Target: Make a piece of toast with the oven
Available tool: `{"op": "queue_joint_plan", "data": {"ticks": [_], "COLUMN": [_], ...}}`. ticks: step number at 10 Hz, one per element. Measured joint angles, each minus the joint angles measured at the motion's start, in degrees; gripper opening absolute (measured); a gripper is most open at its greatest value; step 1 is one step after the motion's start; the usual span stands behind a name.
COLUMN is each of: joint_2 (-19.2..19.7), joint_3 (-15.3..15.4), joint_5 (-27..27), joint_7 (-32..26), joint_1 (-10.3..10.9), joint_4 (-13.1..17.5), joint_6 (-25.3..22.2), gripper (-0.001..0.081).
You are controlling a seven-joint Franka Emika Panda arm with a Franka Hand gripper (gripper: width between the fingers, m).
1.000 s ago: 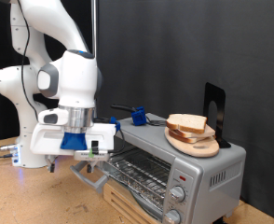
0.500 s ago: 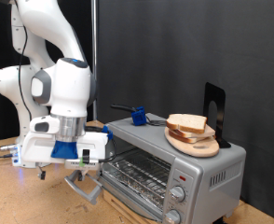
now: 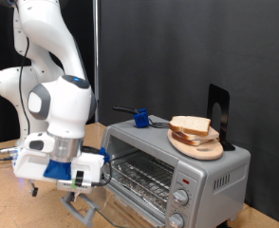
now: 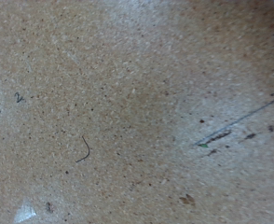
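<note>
The silver oven stands at the exterior view's right, its glass door swung down and open, showing the wire rack; two knobs are on its front. The slices of toast lie stacked on a round wooden plate on top of the oven. My gripper is low at the exterior view's bottom left, some way above the table and right by the lowered door's bar handle. Its fingers are wide open. The wrist view shows only the speckled tabletop, with no fingers and no object.
A blue cup and a dark utensil sit on the oven's top at the back. A black upright stand is behind the plate. The robot's white base is at the exterior view's left, and cables run along the table's left side.
The arm has moved down and towards the exterior view's left, from beside the oven's front to some way above the table. The oven door has swung down with it. The toast and plate have not moved.
</note>
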Motion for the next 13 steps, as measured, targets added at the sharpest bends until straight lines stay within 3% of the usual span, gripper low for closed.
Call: {"op": "queue_joint_plan", "data": {"ticks": [4,7,9,12,13], "joint_2": [7.19,8.06,5.88,-1.06,-3.15], "joint_3": [-0.64,-0.07,2.34,8.3,9.23], "joint_5": [-10.02,-9.1,-1.63,21.45,28.32], "joint_7": [12.73,11.05,2.9,-18.56,-24.73], "joint_1": [1.79,1.82,-0.21,-4.49,-4.99], "joint_4": [0.82,0.16,-1.8,-4.76,-5.11], "joint_6": [3.81,6.14,6.97,6.2,5.17], "gripper": [0.0805,0.0805,0.0805,0.0805,0.0805]}}
